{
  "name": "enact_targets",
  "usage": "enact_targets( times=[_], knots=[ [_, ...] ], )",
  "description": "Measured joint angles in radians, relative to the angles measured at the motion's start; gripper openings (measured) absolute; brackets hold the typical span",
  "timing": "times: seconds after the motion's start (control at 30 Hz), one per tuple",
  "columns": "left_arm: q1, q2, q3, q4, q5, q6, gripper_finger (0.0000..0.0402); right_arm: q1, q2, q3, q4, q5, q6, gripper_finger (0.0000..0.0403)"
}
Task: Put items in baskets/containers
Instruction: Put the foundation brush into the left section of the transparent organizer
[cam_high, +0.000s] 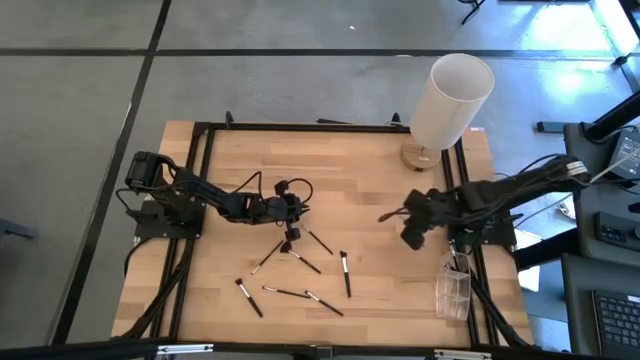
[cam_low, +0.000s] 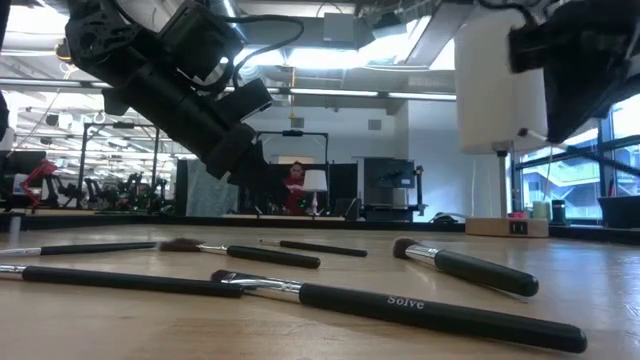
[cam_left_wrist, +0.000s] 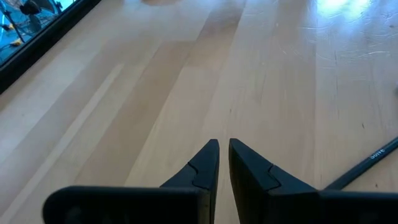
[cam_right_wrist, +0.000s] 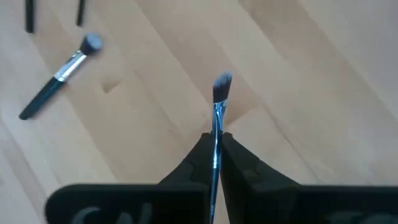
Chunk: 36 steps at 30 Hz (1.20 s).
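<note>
While my right gripper (cam_right_wrist: 213, 144) hangs above the right half of the pale wooden worktop (cam_high: 240, 160), its fingers are pinched tight on a thin makeup brush with a silvery ferrule and dark angled bristles (cam_right_wrist: 221, 93), the bristle end sticking out past the fingertips. From overhead I can see that gripper (cam_high: 410, 221) sitting well clear of the small clear plastic rectangular box (cam_high: 453, 291), which is down at the right front edge of the worktop next to the black frame rail. My left gripper (cam_left_wrist: 223, 151) is over the middle of the worktop, fingers (cam_left_wrist: 205, 163) nearly together with just a thin gap and nothing between them, and a black brush handle (cam_left_wrist: 360, 165) lies just off to one side of it. The rest of the thin black-handled brushes (cam_high: 346, 273) are scattered loose across the front middle of the worktop, some crossing each other. The tall white cylinder on a round wooden base (cam_high: 447, 100) stands at the back right corner, close behind my right arm.
</note>
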Motion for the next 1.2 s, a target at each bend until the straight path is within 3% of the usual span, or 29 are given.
enact_targets(
  times=[0.3, 0.5, 0.7, 0.97, 1.2],
  knots=[
    [0.001, 0.0, 0.0, 0.001, -0.009, 0.0, 0.0032, 0.104, -0.175, 0.0, -0.045, 0.059, 0.12, 0.0017],
    [0.001, 0.0, 0.0, 0.002, -0.009, 0.0, 0.0032, 0.133, -0.218, 0.002, -0.058, 0.019, 0.168, 0.0016],
    [0.001, 0.0, 0.0, 0.004, -0.01, -0.003, 0.0032, 0.17, -0.22, 0.119, -0.194, -0.087, 0.148, 0.0015],
    [0.001, 0.0, 0.0, 0.003, -0.01, -0.018, 0.0032, 0.244, -0.206, 0.351, -0.458, -0.011, 0.192, 0.0014],
    [-0.006, 0.0, 0.0, -0.043, -0.004, -0.035, 0.0032, 0.305, -0.172, 0.335, -0.539, -0.042, 0.251, 0.0015]
  ],
)
